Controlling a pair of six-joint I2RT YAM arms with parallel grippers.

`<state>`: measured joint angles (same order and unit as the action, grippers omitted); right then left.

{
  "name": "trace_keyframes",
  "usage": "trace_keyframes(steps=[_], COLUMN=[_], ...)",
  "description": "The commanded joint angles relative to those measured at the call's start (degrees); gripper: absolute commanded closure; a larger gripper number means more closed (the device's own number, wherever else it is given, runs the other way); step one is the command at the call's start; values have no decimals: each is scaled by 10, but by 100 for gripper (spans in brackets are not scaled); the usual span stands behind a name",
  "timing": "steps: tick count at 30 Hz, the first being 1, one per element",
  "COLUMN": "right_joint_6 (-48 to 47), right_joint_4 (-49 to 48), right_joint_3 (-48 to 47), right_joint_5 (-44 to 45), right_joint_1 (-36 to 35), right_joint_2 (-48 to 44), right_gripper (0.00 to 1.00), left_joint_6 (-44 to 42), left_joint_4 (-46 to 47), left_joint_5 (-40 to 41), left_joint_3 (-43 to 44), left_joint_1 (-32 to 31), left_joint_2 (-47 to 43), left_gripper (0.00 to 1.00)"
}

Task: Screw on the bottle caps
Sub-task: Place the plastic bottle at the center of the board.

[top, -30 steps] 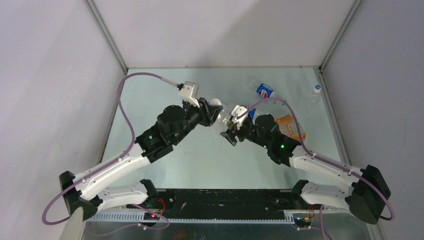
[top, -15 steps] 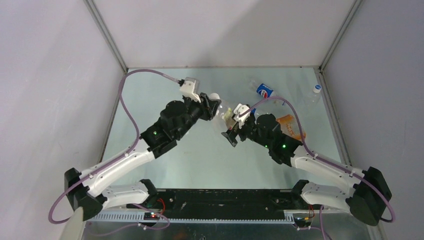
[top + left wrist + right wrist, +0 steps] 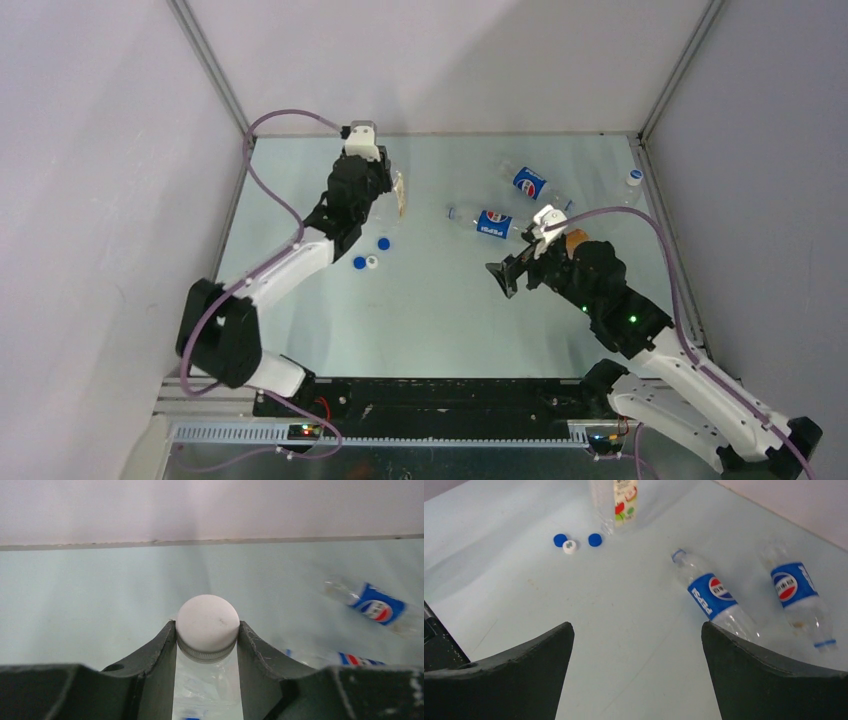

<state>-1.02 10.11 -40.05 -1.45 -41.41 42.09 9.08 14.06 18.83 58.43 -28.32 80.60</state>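
1. Left end effector (image 3: 207,632): pinching a clear bottle (image 3: 207,690) by its white cap (image 3: 207,617). The bottle is upright at the far-left of the surface (image 3: 624,605). Right end effector (image 3: 636,627): spread wide, nothing between the fingers.
2. Other caps: two blue caps (image 3: 559,540) and a loose white cap (image 3: 569,546) lie flat, just beside that bottle.
3. Risk A: I can't confirm the white cap is fully seated. If not, it may pop off on release.
4. Risk B: letting go off-vertical could tip the bottle onto the loose caps and scatter them.
5. Risk C: two blue-label bottles (image 3: 716,597) lie on their sides and look uncapped. They are round, so a nudge will prob. roll them.
6. Materials: bottles are thin clear plastic w/ glossy labels and likely dent under a hard squeeze. Caps are small smooth discs, the surface is slick, and I expect a pinch to skid.
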Motion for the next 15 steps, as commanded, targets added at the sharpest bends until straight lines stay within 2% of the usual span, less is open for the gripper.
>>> trace_keyframes(steps=[1,9,15], right_joint_6=[23,24,24], right_joint_4=[69,90,94], right_joint_3=[-8,-8,-8], right_joint_5=[12,4,-4], right_joint_1=[26,53,62], right_joint_2=[-40,-59,-57], right_gripper=[1,1,1], left_joint_6=[-52,-46,-44], left_joint_4=[85,123,130], left_joint_5=[24,4,0], left_joint_3=[55,107,115], left_joint_1=[40,92,103], left_joint_2=[52,142,169], left_gripper=[100,100,94])
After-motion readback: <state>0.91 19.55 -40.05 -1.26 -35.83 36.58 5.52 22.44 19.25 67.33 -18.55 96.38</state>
